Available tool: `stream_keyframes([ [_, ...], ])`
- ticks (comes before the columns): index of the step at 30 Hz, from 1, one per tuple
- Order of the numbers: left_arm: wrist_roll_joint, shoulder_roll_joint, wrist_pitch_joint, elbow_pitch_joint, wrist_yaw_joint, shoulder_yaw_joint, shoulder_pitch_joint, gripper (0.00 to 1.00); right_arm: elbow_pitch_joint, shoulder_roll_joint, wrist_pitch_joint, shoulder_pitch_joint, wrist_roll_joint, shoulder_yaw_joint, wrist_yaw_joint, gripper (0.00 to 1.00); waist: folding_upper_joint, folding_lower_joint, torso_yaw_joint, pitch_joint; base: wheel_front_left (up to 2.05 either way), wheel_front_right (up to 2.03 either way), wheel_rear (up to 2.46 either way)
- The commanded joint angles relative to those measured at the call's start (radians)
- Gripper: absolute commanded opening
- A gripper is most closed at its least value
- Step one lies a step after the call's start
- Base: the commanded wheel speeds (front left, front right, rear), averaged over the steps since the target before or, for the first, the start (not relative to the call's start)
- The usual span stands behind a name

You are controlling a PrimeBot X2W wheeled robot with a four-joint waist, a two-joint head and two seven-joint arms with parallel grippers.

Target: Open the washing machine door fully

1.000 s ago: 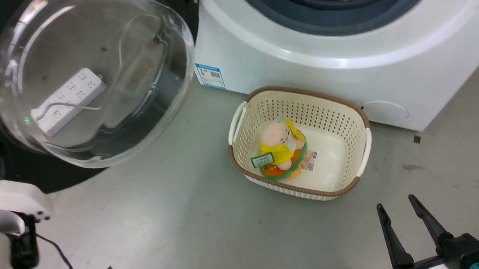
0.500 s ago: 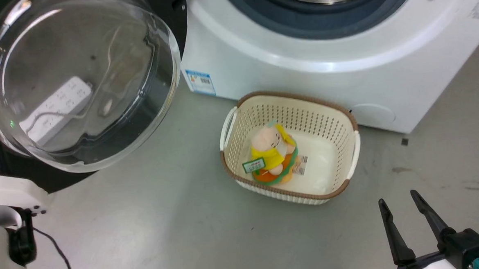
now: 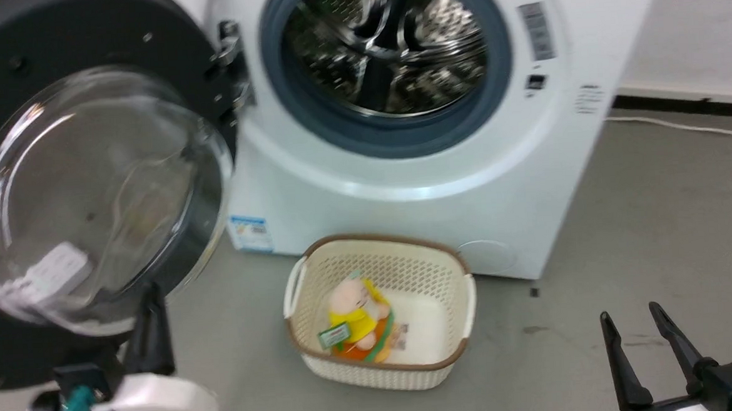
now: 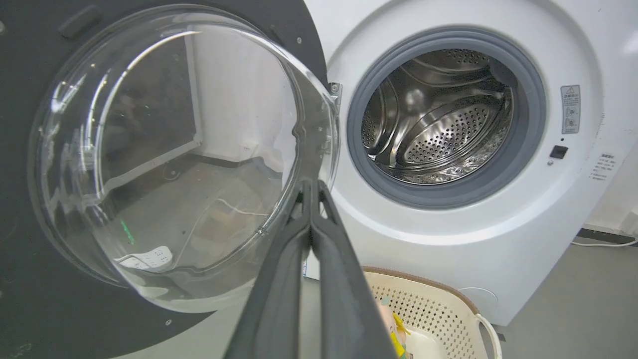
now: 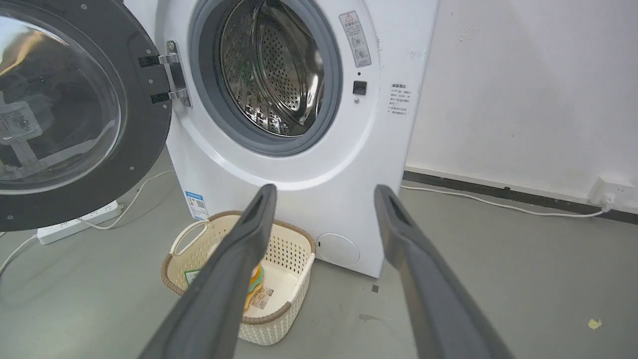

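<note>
The washing machine door [image 3: 90, 195] hangs wide open, left of the drum mouth [image 3: 389, 47]. It seems rigid and heavy, its glass bowl [image 4: 169, 149] slippery, so pushing on the black rim [image 3: 69, 33] suits best. The left end effector [image 4: 310, 183] is clenched empty, the right end effector [image 3: 630, 312] released.

The door [image 3: 90, 201] stands swung open at 9 o'clock, the washer [image 3: 402, 185] showing its drum [image 3: 389, 47] at 12. A basket [image 3: 377, 239] holding a toy [image 3: 356, 319] sits at 6. The right gripper [image 3: 630, 310] is at 4, fingers spread; the left gripper [image 3: 151, 292] is at 8, at the door's lower edge.
</note>
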Motion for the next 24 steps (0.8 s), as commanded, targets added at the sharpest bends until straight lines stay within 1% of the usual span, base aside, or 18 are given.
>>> stream_keyframes([
  [1,0.009,-0.011,-0.004,-0.016,0.007,-0.011,0.027,0.0,-0.006,0.003,-0.007,0.008,0.007,-0.003,0.001,1.0,0.0,0.0004,-0.067,-0.059,0.0,0.0,0.0],
  [3,0.011,-0.032,-0.01,-0.037,0.013,-0.029,0.063,0.0,-0.017,0.003,-0.008,0.012,0.009,-0.006,0.001,1.0,0.0,0.0004,-0.092,-0.073,0.0,0.0,0.0],
  [5,0.008,-0.053,-0.018,-0.053,0.005,-0.048,0.093,0.0,-0.029,0.003,-0.008,0.014,0.023,-0.01,0.001,1.0,0.0,0.0004,-0.113,-0.084,0.0,0.0,0.0],
  [7,0.02,-0.065,-0.025,-0.054,0.008,-0.061,0.119,0.0,-0.035,0.003,-0.008,0.018,0.025,-0.012,0.001,1.0,0.0,0.0004,-0.133,-0.095,0.0,0.0,0.0],
  [11,0.043,-0.09,-0.035,-0.045,0.017,-0.079,0.154,0.0,-0.035,0.003,-0.008,0.029,0.016,-0.01,0.001,1.0,0.0,0.0004,-0.156,-0.11,0.0,0.0,0.0],
  [14,0.05,-0.108,-0.038,-0.025,0.008,-0.094,0.171,0.0,-0.034,0.003,-0.009,0.035,0.015,-0.008,0.001,1.0,0.0,0.0004,-0.167,-0.115,0.0,0.0,0.0],
  [15,0.059,-0.109,-0.039,-0.014,0.007,-0.101,0.175,0.4,-0.033,0.003,-0.009,0.037,0.015,-0.006,0.001,1.0,0.0,0.0004,-0.171,-0.116,0.0,0.0,0.0],
  [16,0.073,-0.108,-0.039,-0.005,0.009,-0.11,0.178,1.0,-0.032,0.003,-0.009,0.039,0.015,-0.003,0.001,1.0,0.0,0.0004,-0.173,-0.117,0.0,0.0,0.0],
  [24,0.122,-0.139,-0.04,0.037,0.033,-0.144,0.206,1.0,-0.018,0.003,-0.009,0.055,0.032,0.005,0.001,1.0,0.0,0.0004,-0.172,-0.123,0.0,0.0,0.0],
])
